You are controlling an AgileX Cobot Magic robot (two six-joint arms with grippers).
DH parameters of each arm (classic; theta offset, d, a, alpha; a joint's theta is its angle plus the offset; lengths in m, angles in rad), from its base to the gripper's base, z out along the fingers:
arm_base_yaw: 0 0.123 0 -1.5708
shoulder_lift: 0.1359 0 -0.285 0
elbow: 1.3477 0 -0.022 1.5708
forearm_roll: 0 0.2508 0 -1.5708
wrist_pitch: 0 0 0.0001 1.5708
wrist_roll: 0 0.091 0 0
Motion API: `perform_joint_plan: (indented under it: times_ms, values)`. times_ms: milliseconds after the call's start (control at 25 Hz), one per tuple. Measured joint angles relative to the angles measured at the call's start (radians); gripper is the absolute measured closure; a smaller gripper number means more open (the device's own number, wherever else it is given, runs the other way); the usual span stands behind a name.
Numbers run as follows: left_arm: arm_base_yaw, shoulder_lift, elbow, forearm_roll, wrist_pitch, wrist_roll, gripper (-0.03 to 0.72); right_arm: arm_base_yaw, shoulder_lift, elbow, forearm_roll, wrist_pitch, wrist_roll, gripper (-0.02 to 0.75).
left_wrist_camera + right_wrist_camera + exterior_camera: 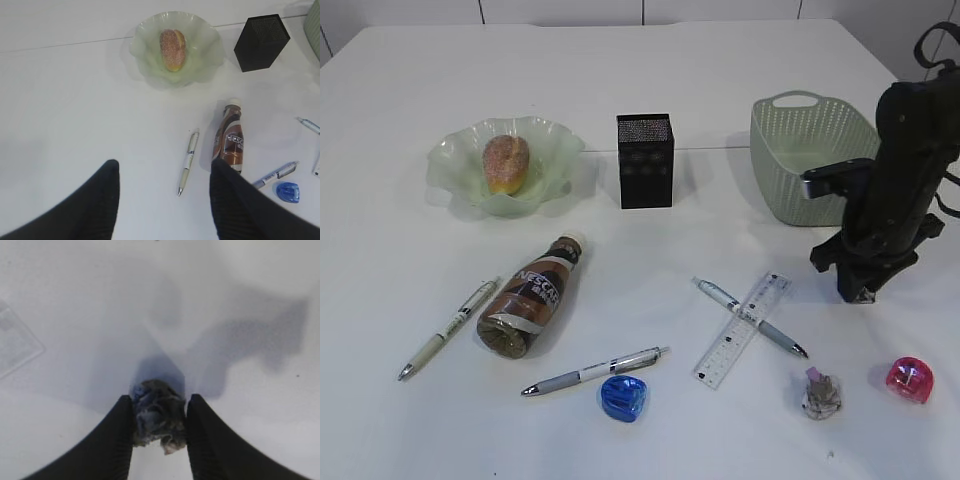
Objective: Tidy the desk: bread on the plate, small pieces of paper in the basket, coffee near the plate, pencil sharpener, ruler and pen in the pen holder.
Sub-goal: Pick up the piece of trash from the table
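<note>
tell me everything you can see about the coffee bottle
The coffee bottle lies on its side on the white table, cap end toward the plate and base toward the camera. It looks like clear plastic holding brown liquid, wrapped in a dark brown label with pale lettering, topped by a light cap. A white pen lies just to its left, apart from it. No gripper touches it; the left gripper hovers open above.
</note>
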Motion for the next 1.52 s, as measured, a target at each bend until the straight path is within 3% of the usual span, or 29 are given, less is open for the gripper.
perform_joint_plan:
  times_ms: [480, 1280, 1520]
  values:
    - [0.0, 0.0, 0.0, -0.002, 0.0, 0.0, 0.287, 0.0, 0.017, -0.015, 0.0, 0.018, 0.0, 0.697]
    - [0.0, 0.0, 0.0, -0.047, 0.0, 0.0, 0.287, 0.0, 0.0, -0.015, 0.062, 0.118, 0.031, 0.715]
    - [0.0, 0.0, 0.0, -0.051, 0.0, 0.0, 0.287, 0.0, -0.117, -0.013, 0.067, 0.161, 0.071, 0.715]
